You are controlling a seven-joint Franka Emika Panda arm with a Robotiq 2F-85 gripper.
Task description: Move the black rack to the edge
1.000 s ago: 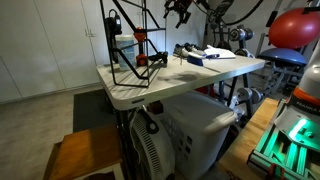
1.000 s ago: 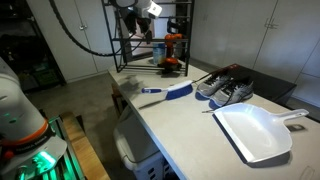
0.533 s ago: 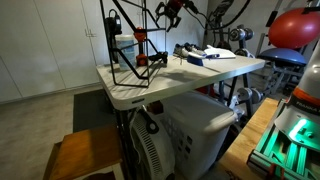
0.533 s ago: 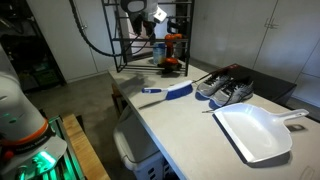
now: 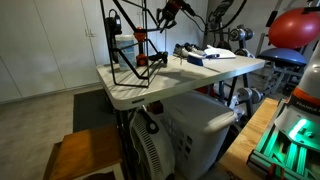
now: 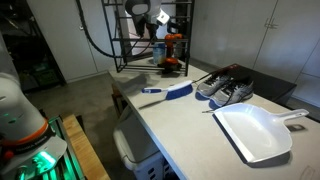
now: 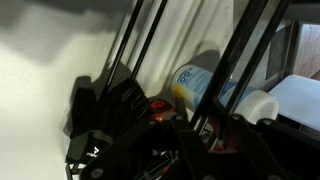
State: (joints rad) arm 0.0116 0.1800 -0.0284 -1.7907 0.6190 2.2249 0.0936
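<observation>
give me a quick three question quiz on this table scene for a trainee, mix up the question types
1. True or false: the black rack stands upright on the table.
2. Fill in: the brush lying beside the grey shoes is ___ in colour.
3. Which lies nearest the white dustpan? A the black rack, B the grey shoes, C the brush.
Key: 1 true; 2 blue; 3 B.
</observation>
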